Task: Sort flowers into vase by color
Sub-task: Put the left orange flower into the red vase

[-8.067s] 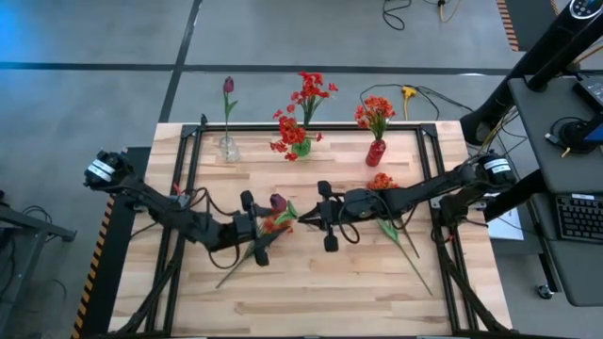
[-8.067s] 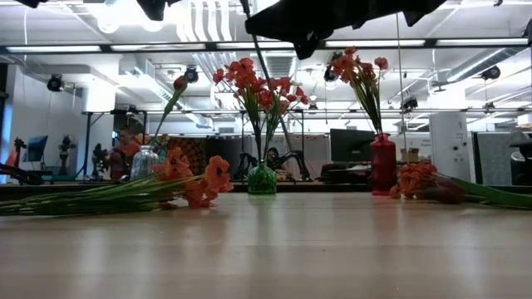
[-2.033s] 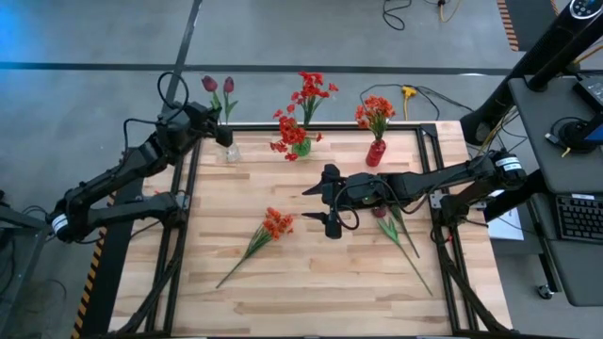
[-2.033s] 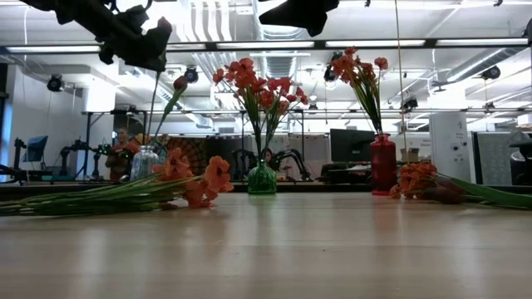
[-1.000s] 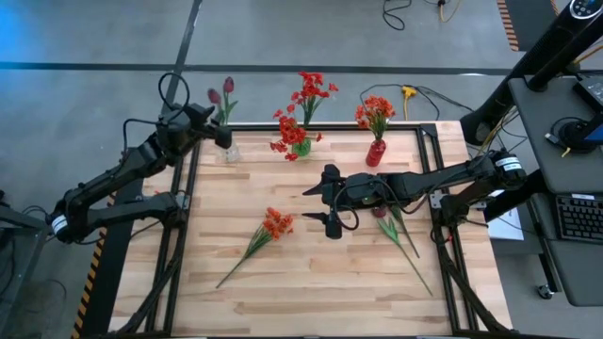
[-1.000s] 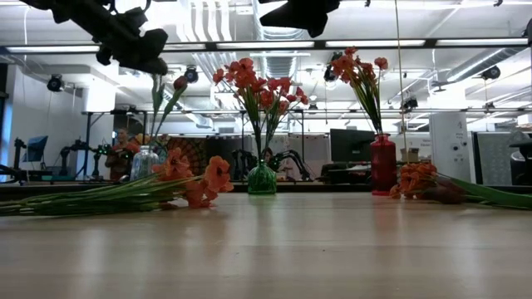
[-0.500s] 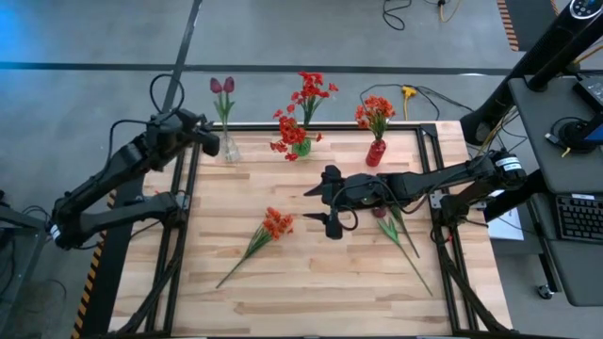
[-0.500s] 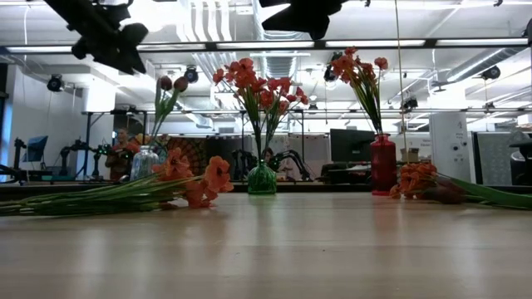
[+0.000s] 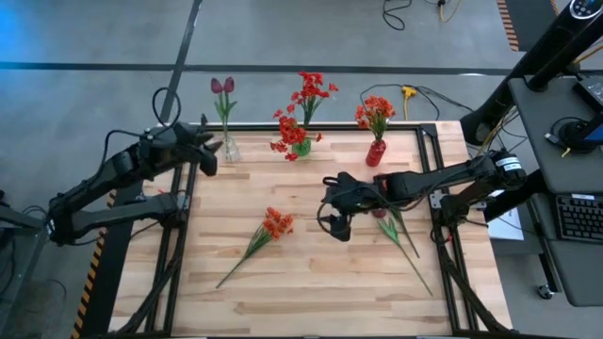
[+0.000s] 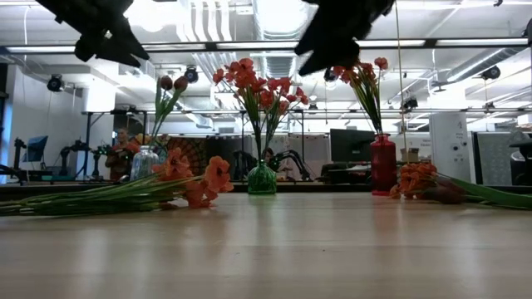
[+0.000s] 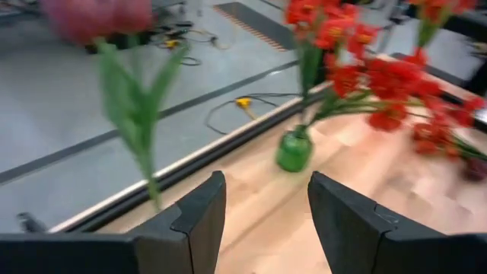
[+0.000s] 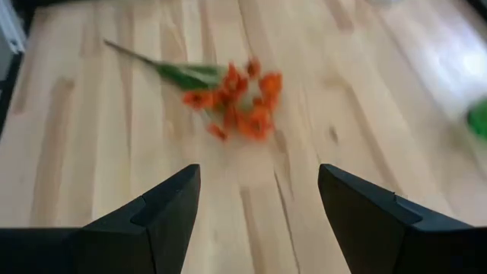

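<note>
The wooden counter (image 9: 311, 282) carried 3 vases along its far edge and loose flowers nearer its middle. The left arm reached in from the counter's left side, its left tool (image 9: 209, 153) raised just beside the clear vase (image 9: 229, 148); the left wrist view showed the 2 fingers (image 11: 199, 215) parted with nothing between them. The right arm stretched from the counter's right side toward the centre, where the right tool (image 9: 332, 218) hung above the boards; the right wrist view showed its fingers (image 12: 171, 209) spread wide and empty. Red clustered blooms (image 9: 308, 99) stood in the green vase (image 9: 301, 146) at the middle of the far edge, with some red sprays drooping to the left of that vase. Orange clustered blooms (image 9: 375, 111) stood in the red vase (image 9: 376, 152) to its right. 2 maroon tulips (image 9: 221, 87) stood upright in the clear vase at the far left. 1 loose orange flower (image 9: 275, 224) lay flat on the counter left of the right tool, its stem running toward the near left. Further green stems (image 9: 407, 243) lay on the counter to the right of the right tool, their blooms largely hidden beneath the right arm.
</note>
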Tool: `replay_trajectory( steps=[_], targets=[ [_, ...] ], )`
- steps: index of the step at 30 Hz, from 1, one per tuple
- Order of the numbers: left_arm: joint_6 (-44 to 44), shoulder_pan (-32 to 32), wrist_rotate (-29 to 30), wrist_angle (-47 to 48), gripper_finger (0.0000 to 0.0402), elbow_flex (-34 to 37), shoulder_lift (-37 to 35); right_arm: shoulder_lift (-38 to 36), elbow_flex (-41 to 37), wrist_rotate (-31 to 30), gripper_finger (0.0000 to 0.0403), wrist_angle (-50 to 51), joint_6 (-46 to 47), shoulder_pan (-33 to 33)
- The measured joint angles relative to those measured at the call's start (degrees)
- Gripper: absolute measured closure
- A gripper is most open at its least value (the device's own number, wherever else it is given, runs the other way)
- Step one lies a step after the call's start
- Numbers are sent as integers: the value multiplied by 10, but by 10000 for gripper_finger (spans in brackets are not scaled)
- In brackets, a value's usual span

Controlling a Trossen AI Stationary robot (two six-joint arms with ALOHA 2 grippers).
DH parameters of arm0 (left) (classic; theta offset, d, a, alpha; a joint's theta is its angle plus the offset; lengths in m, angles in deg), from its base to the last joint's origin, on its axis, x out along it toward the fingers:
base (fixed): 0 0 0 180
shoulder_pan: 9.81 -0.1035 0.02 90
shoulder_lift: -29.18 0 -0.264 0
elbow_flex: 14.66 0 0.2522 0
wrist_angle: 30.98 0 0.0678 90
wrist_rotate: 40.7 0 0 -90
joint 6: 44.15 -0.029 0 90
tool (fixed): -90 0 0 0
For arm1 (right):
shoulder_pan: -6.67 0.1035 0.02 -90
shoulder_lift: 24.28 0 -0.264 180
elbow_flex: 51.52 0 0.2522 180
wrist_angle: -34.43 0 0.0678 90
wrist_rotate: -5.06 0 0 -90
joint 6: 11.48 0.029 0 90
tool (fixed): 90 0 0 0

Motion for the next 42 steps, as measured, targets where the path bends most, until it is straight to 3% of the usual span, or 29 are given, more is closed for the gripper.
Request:
replay_trajectory(
  steps=[19,28,33,42],
  targets=[
    [95,252,11,19,232,15,36,0,0,3,142,245,169,-3],
    [207,332,4,112,232,15,65,-1,0,82,142,420,231,-2],
    [288,394,0,141,232,15,84,-3,0,95,142,514,252,-2],
    [434,543,2,92,232,15,191,-32,0,90,142,513,262,-2]
  ],
)
